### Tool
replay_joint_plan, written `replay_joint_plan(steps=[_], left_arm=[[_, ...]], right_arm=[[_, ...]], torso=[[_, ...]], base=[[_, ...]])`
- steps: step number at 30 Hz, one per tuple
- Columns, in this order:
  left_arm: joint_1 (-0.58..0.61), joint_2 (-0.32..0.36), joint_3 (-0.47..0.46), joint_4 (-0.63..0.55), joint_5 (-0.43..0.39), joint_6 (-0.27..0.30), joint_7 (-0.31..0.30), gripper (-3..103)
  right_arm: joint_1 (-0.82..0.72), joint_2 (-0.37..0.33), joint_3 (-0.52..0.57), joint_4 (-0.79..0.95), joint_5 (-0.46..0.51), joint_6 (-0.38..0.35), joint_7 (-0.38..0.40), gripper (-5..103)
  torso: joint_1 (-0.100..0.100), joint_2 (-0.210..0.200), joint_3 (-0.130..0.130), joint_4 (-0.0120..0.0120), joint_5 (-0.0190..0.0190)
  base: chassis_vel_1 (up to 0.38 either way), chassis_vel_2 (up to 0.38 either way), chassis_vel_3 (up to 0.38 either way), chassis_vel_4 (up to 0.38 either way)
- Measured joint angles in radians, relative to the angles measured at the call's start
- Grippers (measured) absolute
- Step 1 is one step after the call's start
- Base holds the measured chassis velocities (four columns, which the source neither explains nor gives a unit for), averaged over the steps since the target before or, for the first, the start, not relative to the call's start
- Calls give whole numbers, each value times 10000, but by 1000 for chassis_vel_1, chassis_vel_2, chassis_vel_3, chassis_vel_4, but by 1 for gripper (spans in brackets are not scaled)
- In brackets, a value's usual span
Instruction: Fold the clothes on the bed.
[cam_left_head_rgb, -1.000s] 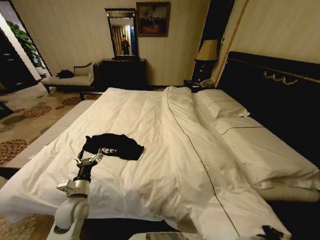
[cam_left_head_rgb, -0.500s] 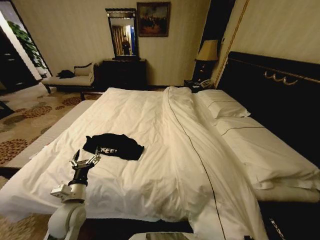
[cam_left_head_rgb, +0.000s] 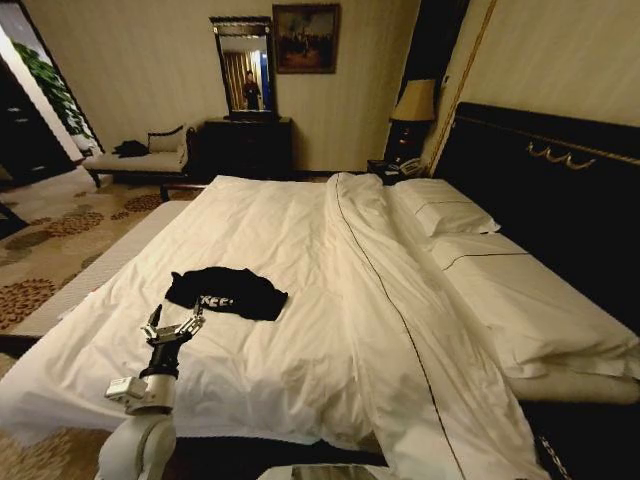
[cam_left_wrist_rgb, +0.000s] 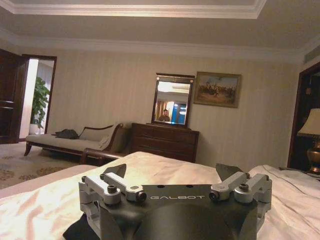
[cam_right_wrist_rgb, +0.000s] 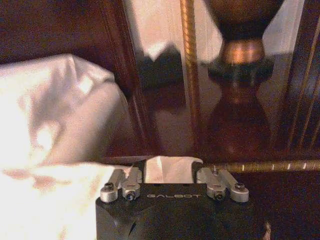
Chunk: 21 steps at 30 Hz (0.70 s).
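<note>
- A large bed (cam_left_head_rgb: 300, 260) with dark headboard, covered by a white duvet.
- A crumpled black T-shirt (cam_left_head_rgb: 228, 291) lies near its foot.
- White pillows (cam_left_head_rgb: 445, 215) rest by the headboard.

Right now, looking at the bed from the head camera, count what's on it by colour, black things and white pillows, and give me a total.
Black: 1, the T-shirt, lying near the open left gripper
White: 2, the pillows by the headboard of the bed
Total: 3

One black T-shirt (cam_left_head_rgb: 226, 291), one bed (cam_left_head_rgb: 300, 330), two pillows (cam_left_head_rgb: 440, 215), one claw (cam_left_head_rgb: 173, 325).
</note>
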Motion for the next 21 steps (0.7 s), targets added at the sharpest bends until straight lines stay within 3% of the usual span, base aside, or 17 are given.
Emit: replay_joint_plan(steps=[5,8,11,12,13,16,21], left_arm=[[-24,-15,-13,52,-3,-24,-2,100],[-54,-15,-28,73,-17,-27,-2,100],[-110,-3,-32,135,-36,-28,-6,100],[-130,2,-32,151,-43,-28,-7,100],[-130,2,-32,151,-43,-28,-7,100],[-175,27,-29,171,-76,-27,-7,100],[-185,60,-36,168,-115,-9,-12,100]], right_arm=[[-296,-14,479,1246,-180,-887,1043,64],[-295,-56,630,1650,-196,-1394,1644,70],[-270,-76,605,2243,-107,-2101,2467,85],[-239,-81,521,2497,-79,-2310,2709,85],[-239,-81,521,2497,-79,-2310,2709,85],[-13,-278,203,2908,-148,-2539,2863,99],[492,-963,-311,2893,-483,-2582,2686,100]], torso=[[-1,1,0,0,3],[-1,0,0,1,5],[0,0,1,1,5],[0,0,0,1,4],[0,0,0,1,4],[-1,1,0,1,4],[0,0,1,3,5]], base=[[0,0,0,0],[0,0,0,0],[0,0,0,0],[0,0,0,0],[0,0,0,0],[0,0,0,0],[0,0,0,0]])
